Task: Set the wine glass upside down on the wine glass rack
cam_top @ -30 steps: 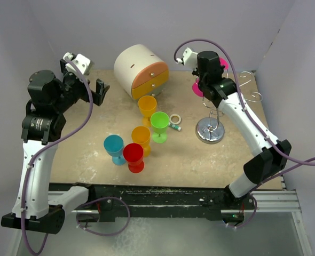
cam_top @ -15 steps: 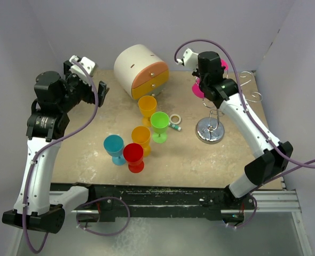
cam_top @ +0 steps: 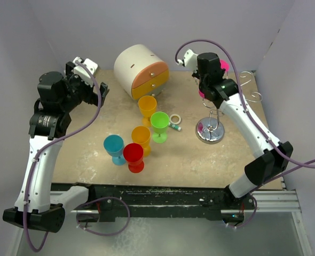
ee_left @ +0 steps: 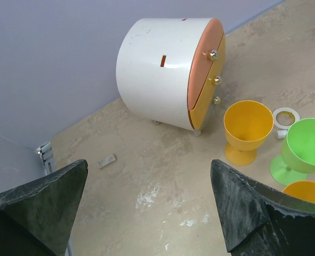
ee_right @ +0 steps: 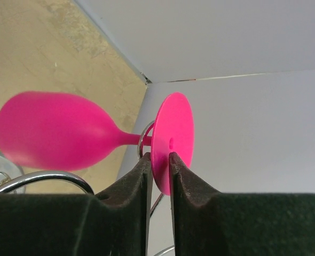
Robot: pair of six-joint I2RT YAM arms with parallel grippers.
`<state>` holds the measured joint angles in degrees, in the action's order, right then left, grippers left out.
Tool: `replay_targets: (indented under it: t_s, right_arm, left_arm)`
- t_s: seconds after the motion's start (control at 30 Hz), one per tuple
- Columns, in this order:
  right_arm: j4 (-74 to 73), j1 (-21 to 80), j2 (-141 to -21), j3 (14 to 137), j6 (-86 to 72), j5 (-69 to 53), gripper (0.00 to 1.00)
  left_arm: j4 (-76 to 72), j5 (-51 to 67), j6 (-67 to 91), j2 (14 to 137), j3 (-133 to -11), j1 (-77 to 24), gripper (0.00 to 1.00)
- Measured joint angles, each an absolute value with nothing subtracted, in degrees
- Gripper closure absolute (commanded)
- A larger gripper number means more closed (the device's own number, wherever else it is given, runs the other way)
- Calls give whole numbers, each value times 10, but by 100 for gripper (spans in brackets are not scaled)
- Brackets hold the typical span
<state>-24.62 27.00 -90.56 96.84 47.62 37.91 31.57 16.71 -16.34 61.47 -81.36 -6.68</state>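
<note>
Wine glass [ee_right: 50, 130] pinched by its foot rim in right fingers [ee_right: 125, 213]; may pivot and miss the rack [cam_top: 211, 133] scroll. Left fingers [ee_left: 253, 218] wide, empty.

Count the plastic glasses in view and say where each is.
6. Five stand together: yellow glass by the drawer box, green glass, orange glass, blue glass, red glass in front. The pink glass is on the rack. None looks hidden.

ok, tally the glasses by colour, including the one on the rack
orange glasses: 2
green glass: 1
blue glass: 1
red glass: 1
pink glass, on the rack, let go by the right hand: 1
Total: 6
</note>
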Motion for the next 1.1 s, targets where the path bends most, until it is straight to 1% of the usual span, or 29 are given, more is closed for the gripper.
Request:
replay_targets:
  t_s: [0.2,0.47,0.53,0.77,1.1]
  right_arm:
    - [-256,270,-895,968,457,364,70]
    - [-284,270,-890,968,434,334,65]
    - [-286,270,-887,968,430,332,61]
    - [-300,270,-870,968,421,327,53]
    - [-315,271,-851,969,409,317,52]
  left_arm:
    - [310,164,-173,617,-803,-67,1]
    - [310,159,-180,624,-797,-67,1]
    - [310,157,-182,624,-797,-67,1]
    - [312,155,-187,634,-790,-67,1]
    - [338,151,-202,642,-759,-67,1]
